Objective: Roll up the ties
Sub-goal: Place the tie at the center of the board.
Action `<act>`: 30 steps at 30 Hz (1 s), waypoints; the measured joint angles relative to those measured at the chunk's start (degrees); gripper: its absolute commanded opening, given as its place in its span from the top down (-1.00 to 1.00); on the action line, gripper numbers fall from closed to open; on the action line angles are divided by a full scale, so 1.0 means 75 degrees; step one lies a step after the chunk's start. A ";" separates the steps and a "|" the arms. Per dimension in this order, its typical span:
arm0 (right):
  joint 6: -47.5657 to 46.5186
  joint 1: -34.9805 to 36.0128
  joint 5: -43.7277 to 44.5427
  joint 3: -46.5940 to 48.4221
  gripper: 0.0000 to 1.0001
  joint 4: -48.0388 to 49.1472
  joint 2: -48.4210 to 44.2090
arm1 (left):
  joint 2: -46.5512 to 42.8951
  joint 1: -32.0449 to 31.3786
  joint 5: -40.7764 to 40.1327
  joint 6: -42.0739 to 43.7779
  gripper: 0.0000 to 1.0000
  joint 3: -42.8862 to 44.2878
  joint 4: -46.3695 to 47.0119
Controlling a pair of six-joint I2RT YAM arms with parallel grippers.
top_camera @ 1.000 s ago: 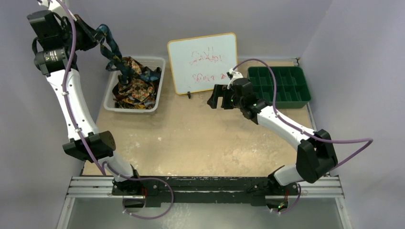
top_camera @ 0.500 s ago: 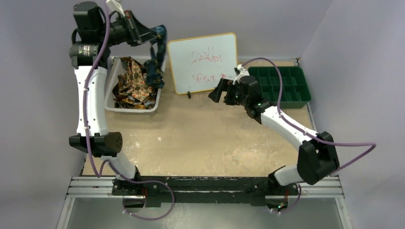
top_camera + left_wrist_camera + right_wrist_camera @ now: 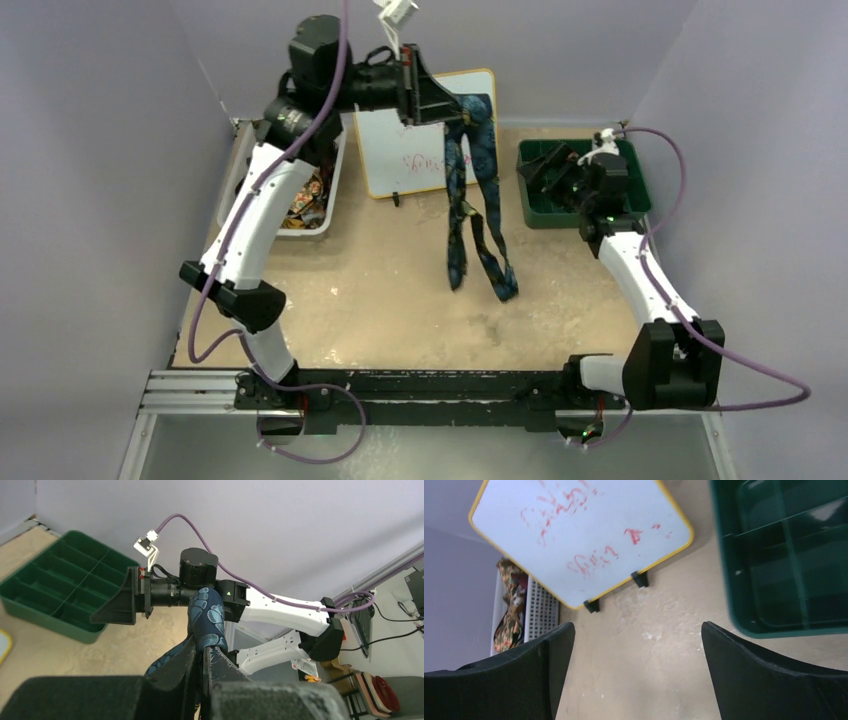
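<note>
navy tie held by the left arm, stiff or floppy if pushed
Probably very floppy: the navy tie hangs in two limp strands from the shut left end effector. It looks thin, so a push on the table would likely bunch it rather than slide it.

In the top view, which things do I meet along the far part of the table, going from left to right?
White basket of ties → whiteboard → hanging navy tie → green tray

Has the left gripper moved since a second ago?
Yes. The left gripper, shut on the tie, swung right from left of the basket to the whiteboard.
</note>
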 measured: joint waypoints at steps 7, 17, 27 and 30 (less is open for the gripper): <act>-0.0256 -0.1005 0.0015 -0.0032 -0.98 -0.0417 -0.0548 | -0.0344 -0.1093 -0.0822 -0.0341 1.00 -0.2646 0.1845; -0.0638 -0.1049 -0.1346 -0.0764 -0.97 -0.0440 -0.0650 | -0.3471 0.0347 -0.3681 -0.0953 -0.66 -0.9815 0.2008; -0.0705 -0.1040 -0.1626 -0.2101 -0.98 -0.0720 -0.0586 | -0.5115 0.0912 -0.5109 -0.0274 -0.78 -1.0235 -0.0242; -0.0621 -0.1040 -0.1536 -0.2509 -0.98 -0.0810 -0.0650 | -0.5319 0.0729 -0.4607 0.0210 -0.76 -1.0276 -0.0119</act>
